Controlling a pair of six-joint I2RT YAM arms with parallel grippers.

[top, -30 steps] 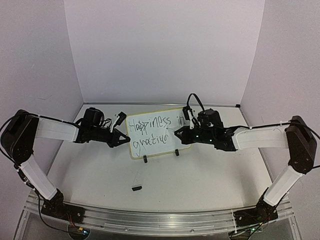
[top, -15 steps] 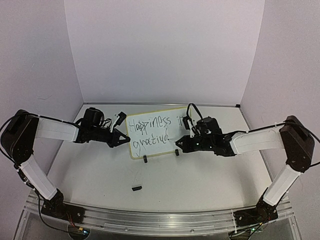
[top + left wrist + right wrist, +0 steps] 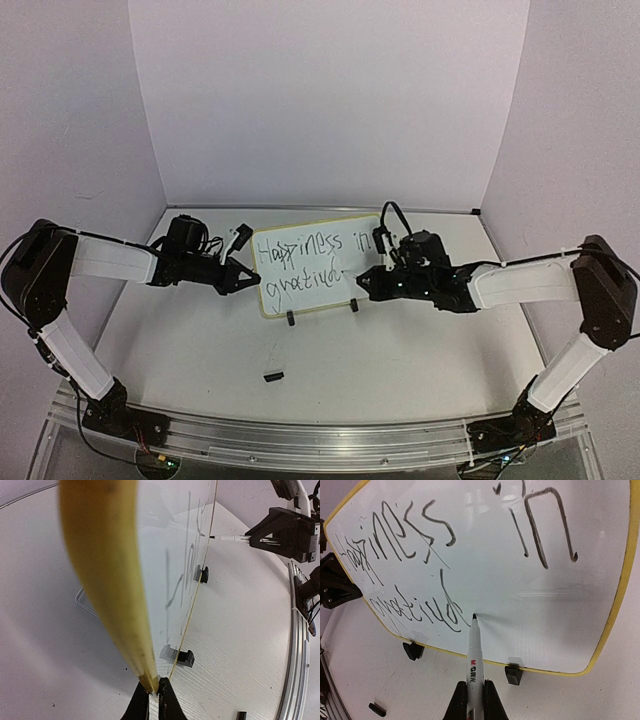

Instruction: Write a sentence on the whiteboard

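Note:
The whiteboard (image 3: 310, 235) stands upright on two black clip feet (image 3: 291, 319) at mid table, with a pale yellow rim (image 3: 615, 615). The sentence (image 3: 300, 265) on it reads "Happiness in" above "gratitud". My left gripper (image 3: 245, 275) is shut on the board's left edge (image 3: 145, 680). My right gripper (image 3: 365, 281) is shut on a white marker (image 3: 474, 655). The marker's black tip (image 3: 474, 616) is at the board, just right of the last letter of the lower line (image 3: 447, 607). The marker also shows in the left wrist view (image 3: 230, 538).
A small black marker cap (image 3: 272, 377) lies on the table in front of the board; it also shows in the right wrist view (image 3: 376, 709). White walls close the back and sides. A metal rail (image 3: 300, 440) runs along the near edge.
My right gripper moved down from the end of the upper line, then a little right. The lower line has grown by a letter. The left arm has not moved.

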